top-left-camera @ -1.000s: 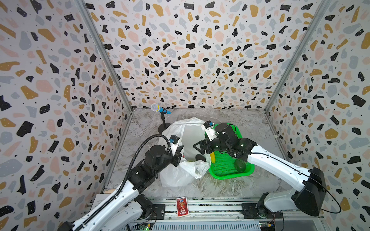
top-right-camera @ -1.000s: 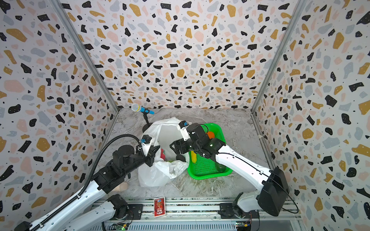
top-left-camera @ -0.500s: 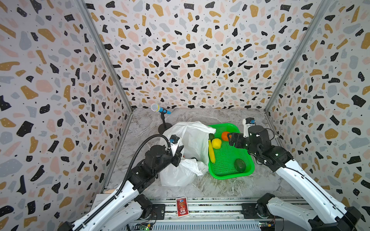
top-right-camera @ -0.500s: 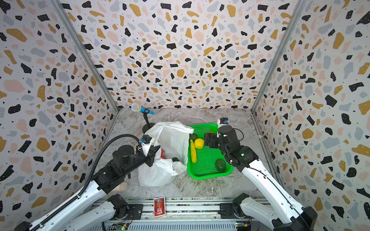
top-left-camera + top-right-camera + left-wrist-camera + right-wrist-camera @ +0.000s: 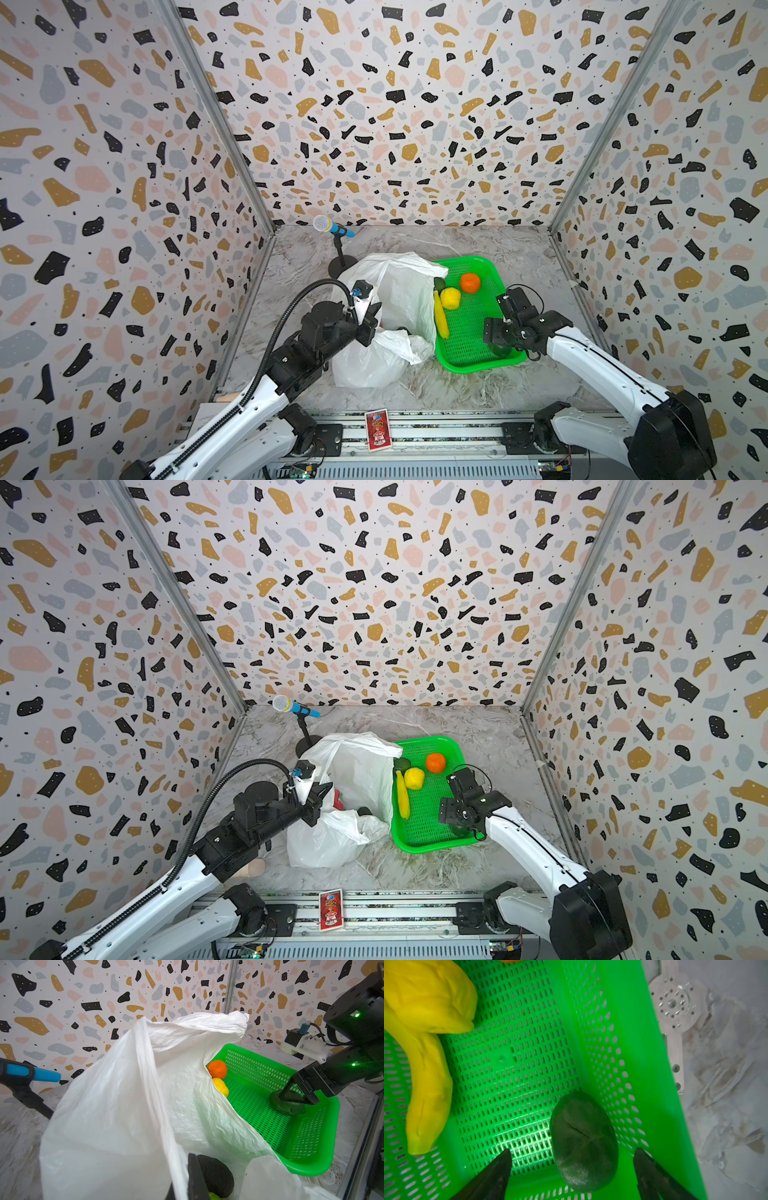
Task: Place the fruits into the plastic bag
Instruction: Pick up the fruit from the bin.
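Note:
The white plastic bag (image 5: 390, 316) stands open left of the green tray (image 5: 478, 361). My left gripper (image 5: 187, 1178) is shut on the plastic bag's near edge and holds the mouth up. Inside the bag lie a dark avocado (image 5: 216, 1176) and a light-green fruit (image 5: 214, 1195). In the tray are an orange (image 5: 470, 282), a lemon (image 5: 450, 298), a banana (image 5: 440, 318) and another dark avocado (image 5: 583, 1142) at the near right corner. My right gripper (image 5: 572, 1152) is open, one finger on each side of that avocado, not touching it.
A microphone on a stand (image 5: 332, 226) stands behind the bag. A red card (image 5: 377, 429) lies on the front rail. The tray's right wall (image 5: 633, 1064) runs close beside my right gripper. Patterned walls enclose the marble floor on three sides.
My right arm has swung from the bag's mouth to the right and come down over the avocado in the tray's near corner, jaws a little wider. The left arm and bag have stayed put.

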Action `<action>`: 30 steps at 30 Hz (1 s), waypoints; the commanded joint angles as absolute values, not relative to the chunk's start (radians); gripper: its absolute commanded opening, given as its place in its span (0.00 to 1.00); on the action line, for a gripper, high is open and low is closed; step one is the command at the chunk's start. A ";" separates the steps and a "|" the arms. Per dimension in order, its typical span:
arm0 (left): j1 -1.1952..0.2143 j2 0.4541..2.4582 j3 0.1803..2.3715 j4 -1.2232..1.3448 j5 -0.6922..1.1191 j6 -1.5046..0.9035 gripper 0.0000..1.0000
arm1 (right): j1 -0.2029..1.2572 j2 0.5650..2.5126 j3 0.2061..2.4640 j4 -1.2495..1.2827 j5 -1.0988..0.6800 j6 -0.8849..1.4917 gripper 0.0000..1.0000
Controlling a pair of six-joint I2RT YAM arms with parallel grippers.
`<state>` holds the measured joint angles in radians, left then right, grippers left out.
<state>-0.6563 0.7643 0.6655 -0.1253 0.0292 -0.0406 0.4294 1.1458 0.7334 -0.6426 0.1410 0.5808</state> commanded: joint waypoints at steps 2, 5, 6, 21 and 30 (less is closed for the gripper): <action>-0.652 0.764 0.675 -0.071 0.041 -0.035 0.00 | 0.422 1.163 0.698 -0.580 0.079 0.578 0.89; -0.652 0.764 0.672 -0.066 0.041 -0.041 0.00 | 0.422 1.188 0.676 -0.545 0.044 0.571 0.86; -0.652 0.764 0.673 -0.065 0.043 -0.044 0.00 | 0.421 1.194 0.669 -0.534 0.039 0.572 0.85; -0.652 0.767 0.675 -0.068 0.047 -0.048 0.00 | 0.422 1.302 0.656 -0.385 0.075 0.534 0.68; -0.652 0.767 0.670 -0.066 0.052 -0.051 0.00 | 0.461 1.149 0.744 -0.386 0.019 0.495 0.39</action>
